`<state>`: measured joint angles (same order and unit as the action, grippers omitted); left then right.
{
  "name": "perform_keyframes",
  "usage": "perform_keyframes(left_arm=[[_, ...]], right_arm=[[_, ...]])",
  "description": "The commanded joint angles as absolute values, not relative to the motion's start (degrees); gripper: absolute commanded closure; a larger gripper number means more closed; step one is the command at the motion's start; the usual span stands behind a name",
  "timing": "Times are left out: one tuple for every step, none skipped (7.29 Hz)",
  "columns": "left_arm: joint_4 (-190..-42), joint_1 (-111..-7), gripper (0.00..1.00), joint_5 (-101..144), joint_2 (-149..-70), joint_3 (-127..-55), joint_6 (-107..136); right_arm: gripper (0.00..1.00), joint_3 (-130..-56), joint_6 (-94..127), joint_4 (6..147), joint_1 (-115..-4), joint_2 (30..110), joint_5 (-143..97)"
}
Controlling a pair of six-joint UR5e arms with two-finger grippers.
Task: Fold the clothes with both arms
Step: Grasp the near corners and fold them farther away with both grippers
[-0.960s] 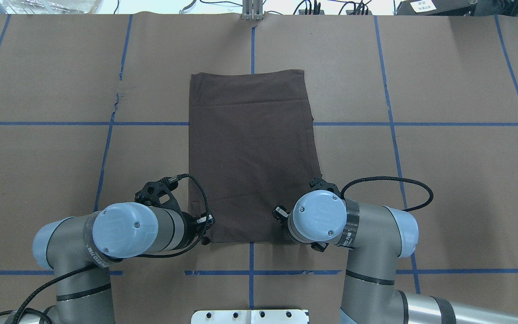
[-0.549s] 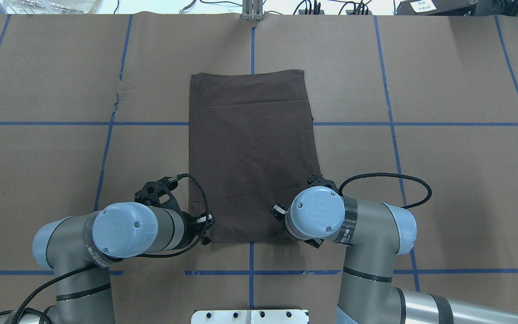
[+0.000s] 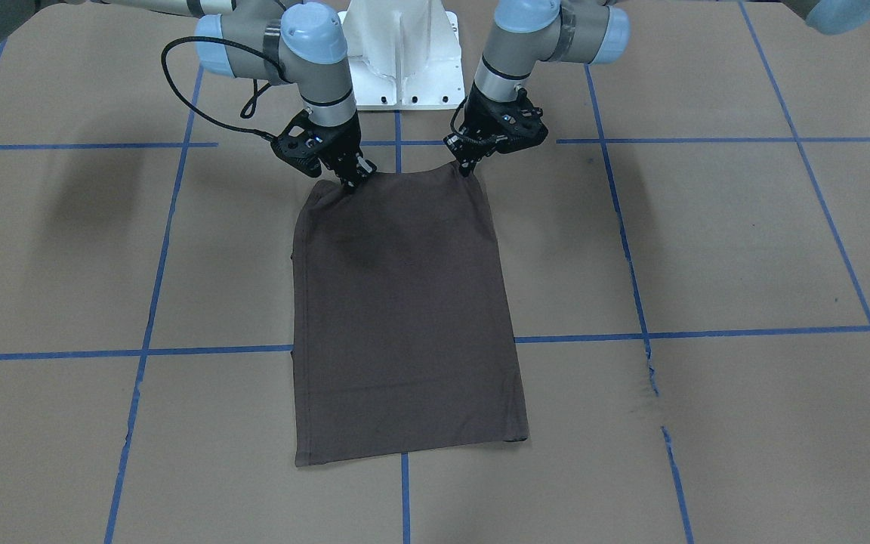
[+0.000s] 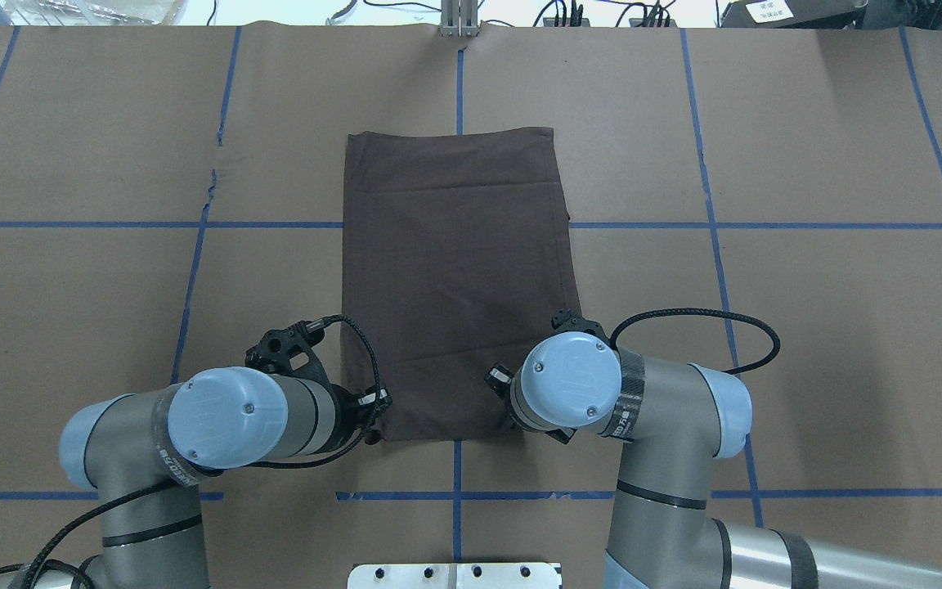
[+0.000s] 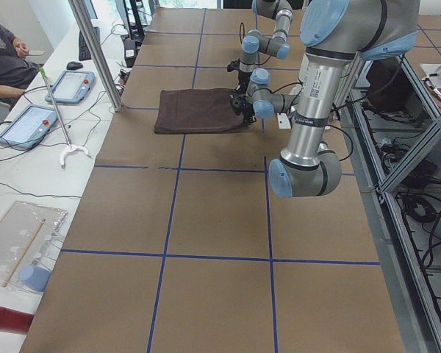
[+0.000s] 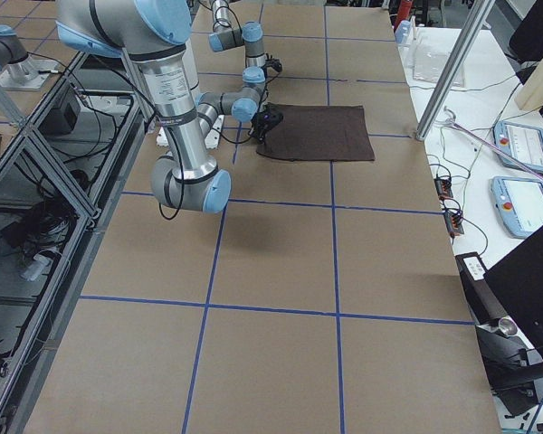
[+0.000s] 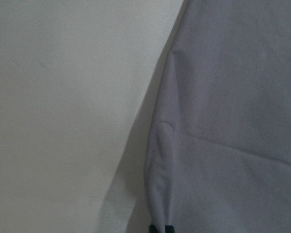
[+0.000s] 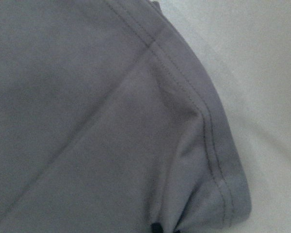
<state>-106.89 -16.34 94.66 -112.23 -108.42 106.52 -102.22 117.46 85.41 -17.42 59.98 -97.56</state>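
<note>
The dark brown T-shirt (image 4: 459,270) lies folded into a long rectangle on the brown paper, and it also shows in the front view (image 3: 405,317). Its collar, lettering and tags are hidden. My left gripper (image 3: 465,163) is shut on the shirt's near edge at the left corner. My right gripper (image 3: 350,182) is shut on the same edge near the right corner. Both hold the edge slightly raised. In the overhead view the wrists hide the fingertips. Each wrist view shows cloth (image 7: 233,121) (image 8: 111,121) running down into dark fingertips (image 7: 161,228) (image 8: 157,228).
The white pedestal base (image 3: 401,53) stands behind the grippers. A black cable (image 4: 724,327) loops beside the right wrist. Blue tape lines (image 4: 459,82) cross the paper. A metal post (image 4: 459,20) stands at the far edge. An operator (image 5: 4,55) and tablets (image 5: 70,84) are beyond it.
My right wrist has moved a little forward and toward the left, and the gripper has closed on the shirt near its right corner. The left arm has not moved.
</note>
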Motion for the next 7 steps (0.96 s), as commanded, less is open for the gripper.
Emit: perform_keyframes(left_arm=[[-106.70,-16.52,1.00,94.66,-111.28,-111.34,106.52],[-104.70,-16.18,1.00,94.57,-110.23,-114.23,105.57],[-101.55,-14.61,1.00,94.48,-109.95,-118.26,105.64],[-97.77,-10.24,1.00,94.40,-109.86,-122.30,105.73],[-94.69,-8.19,1.00,94.39,-109.86,-125.56,106.08],[-93.01,-7.91,1.00,94.48,-109.86,-126.12,106.08],[-92.90,-7.91,1.00,94.57,-109.69,-125.77,105.91]], right_arm=[[1.00,-104.84,117.51,85.34,-17.75,60.46,-97.47],[1.00,-107.29,117.34,85.25,-17.84,62.03,-97.99],[1.00,-111.23,117.33,85.34,-16.88,63.53,-98.08],[1.00,-116.14,117.33,85.34,-14.53,65.98,-98.09],[1.00,-118.98,117.33,85.43,-13.28,66.70,-98.17],[1.00,-118.74,117.33,85.34,-12.58,66.45,-98.17],[1.00,-117.87,117.07,85.17,-12.13,66.01,-97.91]])
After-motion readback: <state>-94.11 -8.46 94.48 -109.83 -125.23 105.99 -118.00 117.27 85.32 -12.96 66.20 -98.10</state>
